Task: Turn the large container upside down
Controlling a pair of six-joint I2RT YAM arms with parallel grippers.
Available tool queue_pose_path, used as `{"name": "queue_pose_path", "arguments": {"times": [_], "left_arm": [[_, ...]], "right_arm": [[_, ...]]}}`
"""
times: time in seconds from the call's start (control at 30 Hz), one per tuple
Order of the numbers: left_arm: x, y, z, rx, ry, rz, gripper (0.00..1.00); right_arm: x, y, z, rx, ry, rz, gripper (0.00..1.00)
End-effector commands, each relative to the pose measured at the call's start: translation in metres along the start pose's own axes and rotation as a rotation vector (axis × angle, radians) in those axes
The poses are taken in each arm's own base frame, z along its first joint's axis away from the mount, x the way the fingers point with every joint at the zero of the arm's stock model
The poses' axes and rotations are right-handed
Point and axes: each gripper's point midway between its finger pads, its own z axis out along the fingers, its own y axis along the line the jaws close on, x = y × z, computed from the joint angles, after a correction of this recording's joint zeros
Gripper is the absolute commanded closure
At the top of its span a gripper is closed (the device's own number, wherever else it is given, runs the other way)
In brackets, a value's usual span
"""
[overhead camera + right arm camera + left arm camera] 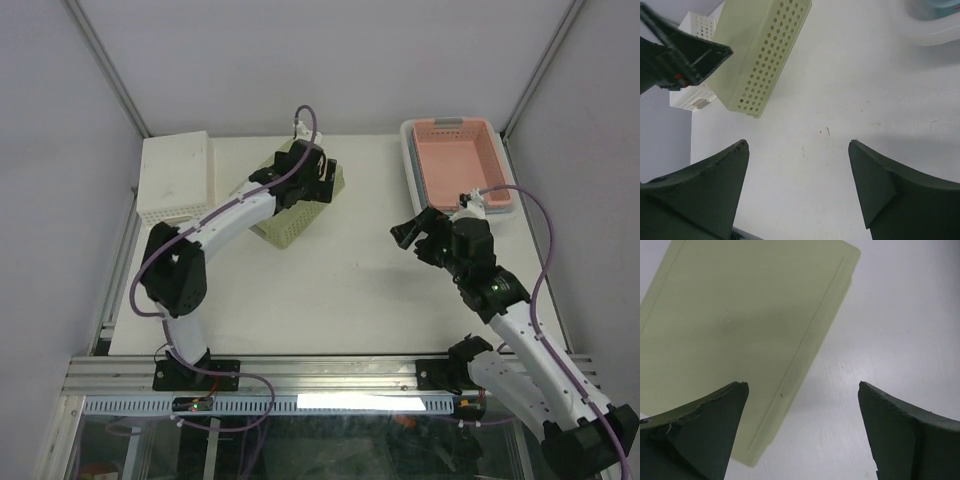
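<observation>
One wide-spread left gripper (802, 386) hovers above the container (740, 325).

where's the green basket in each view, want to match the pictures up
Top external: green basket left of centre.
Left wrist: fills the upper left, a smooth flat face toward the camera.
Right wrist: upper left, its holed side showing.
Shared landmark: white basket beside it, seen in top and right wrist views only.

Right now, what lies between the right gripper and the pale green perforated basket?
Nothing. Only bare white table separates the right gripper from the green basket, as the top external and right wrist views both show.
</observation>
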Motion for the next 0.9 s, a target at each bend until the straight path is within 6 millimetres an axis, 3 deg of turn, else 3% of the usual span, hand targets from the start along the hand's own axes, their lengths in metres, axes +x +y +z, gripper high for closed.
{"name": "queue_pose_path", "arguments": {"times": [0.0,0.1,0.2,0.33,0.63,0.77,0.87], "left_arm": [[-0.027,0.009,0.029,-0.223,-0.05,0.142,0.01],[-0.027,0.006,0.054,-0.322,-0.049,0.192,0.01],[-0.036,0.01,0.07,-0.413,-0.072,0.223,0.01],[-0.033,0.012,0.09,-0.476,-0.065,0.254,0.01],[-0.032,0.016,0.112,-0.528,-0.085,0.21,0.01],[-0.045,0.038,0.121,-0.551,-0.111,0.105,0.01],[-0.053,0.065,0.129,-0.557,-0.111,0.018,0.02]], "right_arm": [[-0.015,-0.024,-0.023,0.108,-0.101,-0.015,0.15],[-0.016,-0.025,-0.028,0.112,-0.109,-0.012,0.15],[-0.014,-0.025,-0.027,0.118,-0.094,-0.013,0.15],[-0.01,-0.024,-0.025,0.11,-0.077,0.003,0.15],[-0.007,-0.023,-0.023,0.104,-0.068,0.014,0.15],[-0.006,-0.022,-0.022,0.1,-0.058,0.019,0.15],[-0.005,-0.022,-0.023,0.1,-0.056,0.022,0.15]]}}
